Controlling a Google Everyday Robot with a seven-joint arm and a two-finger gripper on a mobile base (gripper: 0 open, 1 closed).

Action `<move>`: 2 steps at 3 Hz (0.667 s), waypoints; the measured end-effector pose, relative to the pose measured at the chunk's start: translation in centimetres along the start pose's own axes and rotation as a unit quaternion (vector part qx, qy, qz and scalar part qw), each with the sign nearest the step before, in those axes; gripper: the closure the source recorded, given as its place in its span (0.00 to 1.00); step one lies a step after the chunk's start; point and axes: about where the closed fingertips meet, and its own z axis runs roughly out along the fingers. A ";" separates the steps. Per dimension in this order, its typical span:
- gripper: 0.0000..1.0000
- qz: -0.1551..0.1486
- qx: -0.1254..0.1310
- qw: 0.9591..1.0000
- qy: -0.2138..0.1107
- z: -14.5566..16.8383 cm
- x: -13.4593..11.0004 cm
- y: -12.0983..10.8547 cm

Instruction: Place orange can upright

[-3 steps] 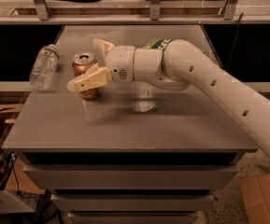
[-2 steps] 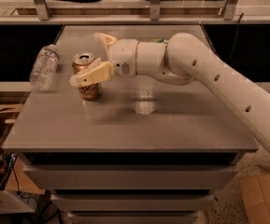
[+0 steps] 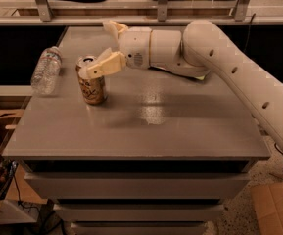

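Note:
The orange can (image 3: 92, 86) stands upright on the grey table (image 3: 146, 126), left of centre, its silver pull-tab top facing up. My gripper (image 3: 99, 47) is open and hovers just above and to the right of the can. Its near finger (image 3: 105, 65) overlaps the can's top rim in the picture. The far finger (image 3: 114, 28) points toward the table's back. The can is not held. The white arm (image 3: 219, 58) reaches in from the right.
A clear plastic water bottle (image 3: 46, 69) lies on its side near the table's left edge, left of the can. A flat greenish item (image 3: 195, 75) shows under the arm. A cardboard box (image 3: 276, 207) sits on the floor at lower right.
The gripper has lifted and drawn back to the right from around the can. The can stays standing upright in the same spot.

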 end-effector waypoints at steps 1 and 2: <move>0.00 -0.008 -0.002 1.000 -0.001 -0.3 -0.7 -0.4; 0.00 -0.016 -0.005 1.000 -0.001 -0.4 -1.3 -0.7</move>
